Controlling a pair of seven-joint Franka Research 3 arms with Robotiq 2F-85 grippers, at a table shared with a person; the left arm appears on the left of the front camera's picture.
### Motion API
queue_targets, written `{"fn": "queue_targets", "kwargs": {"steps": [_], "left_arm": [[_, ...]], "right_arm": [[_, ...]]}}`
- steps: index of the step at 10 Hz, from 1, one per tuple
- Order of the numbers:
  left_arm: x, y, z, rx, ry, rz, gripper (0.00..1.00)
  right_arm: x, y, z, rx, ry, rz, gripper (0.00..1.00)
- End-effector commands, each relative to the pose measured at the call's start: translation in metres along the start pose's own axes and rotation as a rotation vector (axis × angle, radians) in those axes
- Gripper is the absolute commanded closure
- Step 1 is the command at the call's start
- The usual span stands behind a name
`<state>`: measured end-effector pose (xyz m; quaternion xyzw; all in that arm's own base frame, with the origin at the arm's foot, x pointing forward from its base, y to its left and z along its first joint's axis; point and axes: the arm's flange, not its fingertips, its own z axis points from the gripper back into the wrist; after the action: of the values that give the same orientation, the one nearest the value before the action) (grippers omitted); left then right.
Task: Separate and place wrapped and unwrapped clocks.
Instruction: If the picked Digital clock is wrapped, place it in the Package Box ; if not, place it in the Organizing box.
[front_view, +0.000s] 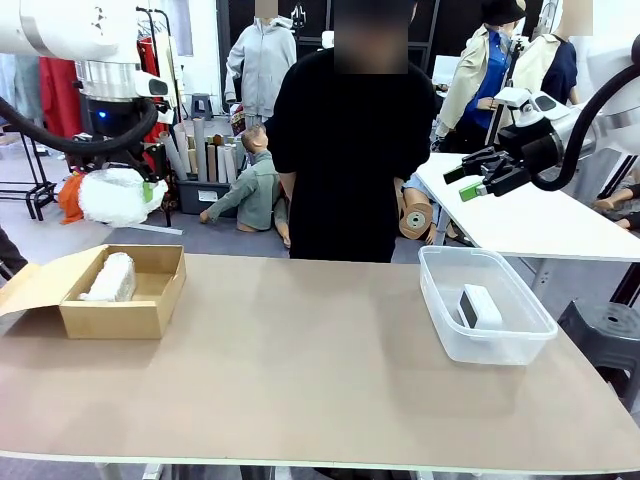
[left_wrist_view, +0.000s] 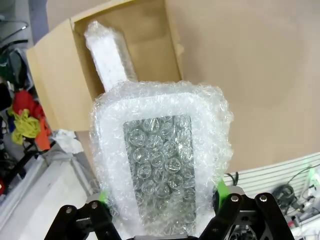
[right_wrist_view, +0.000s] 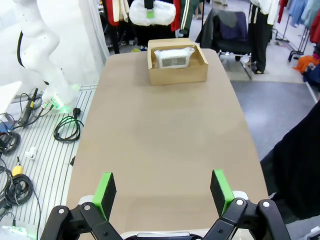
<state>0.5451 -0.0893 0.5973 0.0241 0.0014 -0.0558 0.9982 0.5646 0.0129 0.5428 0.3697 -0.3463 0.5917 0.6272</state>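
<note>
Left gripper clamped on a bubble-wrapped clock, raised above the cardboard box, presumably to join the 1 wrapped clock already inside. Right gripper spread wide, empty, parked high. Bare white clock apart in the clear plastic bin, keeping sorts separate.

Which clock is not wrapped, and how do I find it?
Look at the clear bin on the table's right side. The bare clock lies inside it, alone. It is smooth and white, while the other two are in bubbly plastic: one in the cardboard box, one held in the left fingers.
</note>
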Motion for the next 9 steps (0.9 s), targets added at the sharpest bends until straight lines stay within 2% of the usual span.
{"fn": "queue_targets", "kwargs": {"steps": [1,4,5,7,9], "left_arm": [[-0.005,0.002,0.005,-0.006,0.024,-0.008,1.0],[-0.002,0.0,0.0,0.0,0.018,-0.002,1.0],[0.008,0.006,-0.006,0.028,-0.009,-0.022,1.0],[0.024,0.016,-0.034,-0.009,-0.087,-0.02,1.0],[0.036,0.022,-0.06,-0.065,-0.144,0.039,1.0]], "right_arm": [[0.001,0.0,0.001,-0.003,0.003,0.003,0.0],[0.001,0.0,0.001,-0.003,0.003,0.003,0.0],[0.001,0.0,0.001,-0.003,0.003,0.003,0.0],[0.001,0.0,0.001,-0.003,0.003,0.003,0.0],[0.001,0.0,0.001,-0.003,0.003,0.003,0.0]]}}
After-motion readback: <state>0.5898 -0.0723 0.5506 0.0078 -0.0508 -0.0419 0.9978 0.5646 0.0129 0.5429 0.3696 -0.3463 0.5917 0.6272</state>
